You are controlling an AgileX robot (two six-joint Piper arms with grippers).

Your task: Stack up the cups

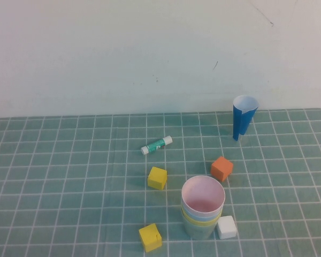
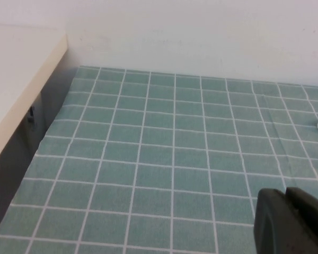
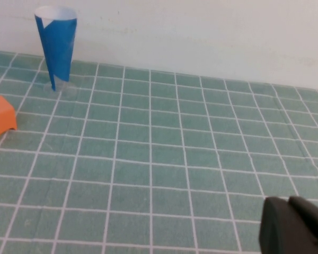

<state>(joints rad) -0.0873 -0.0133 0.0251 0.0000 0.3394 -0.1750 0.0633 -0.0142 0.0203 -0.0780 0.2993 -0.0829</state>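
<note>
Standing upright, mouths up: nested cups (image 1: 203, 206); left gripper (image 2: 291, 222), right gripper (image 3: 297, 227) fingers clenched, empty.

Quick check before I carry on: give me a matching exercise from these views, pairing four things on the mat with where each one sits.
Things:
1 cups
2 paper cone
3 glue stick
4 white block

Places:
A by the back wall
B lying behind a yellow block
C nested in one stack, pink on top
D touching the stack's base

Pairs: 1-C, 2-A, 3-B, 4-D

Left gripper and right gripper are both shut, over bare mat.
</note>
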